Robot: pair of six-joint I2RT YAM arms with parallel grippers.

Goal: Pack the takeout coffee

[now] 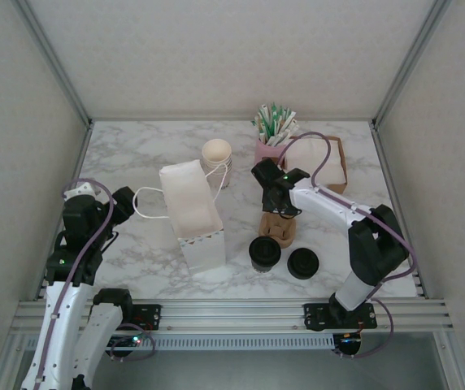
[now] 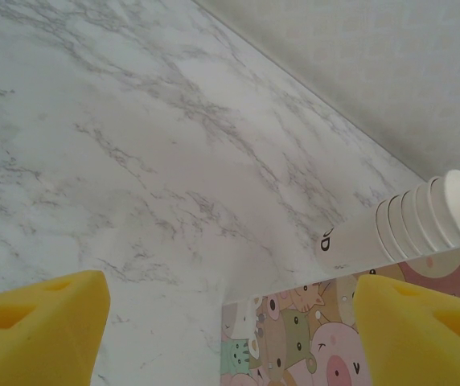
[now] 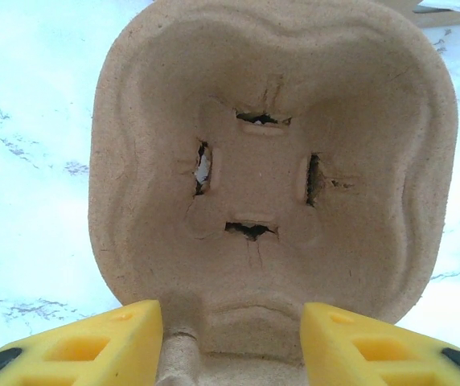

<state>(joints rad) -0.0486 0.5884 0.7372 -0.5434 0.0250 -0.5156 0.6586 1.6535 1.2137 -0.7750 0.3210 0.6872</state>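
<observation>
Because the takeout coffee (image 1: 265, 253) stands upright near the front edge of the marble table (image 1: 135, 154), black lid up and long axis vertical, the relation I care about is its bearing from the right gripper (image 1: 280, 211). It sits nearward of those fingertips and slightly to the left. The pulp cup carrier (image 1: 278, 229) lies directly between gripper and cup, and from above I cannot tell whether carrier and cup touch.

Through the right wrist camera I look straight into one cell of the carrier. The yellow fingers (image 3: 77, 346) stand apart on either side of its near rim. Whether they pinch that rim or merely flank it, I cannot tell.

A loose black lid (image 1: 303, 262) lies just right of the coffee, so I would be careful to aim for the taller of the two.

The left gripper (image 1: 123, 197) hangs by the left edge with its fingers spread on nothing. It looks across bare marble toward the stack of cream cups (image 2: 399, 221). The paper bag (image 1: 190, 213) stands between it and the coffee, so I judge the right arm clearly the nearer one for any reach to the cup.
</observation>
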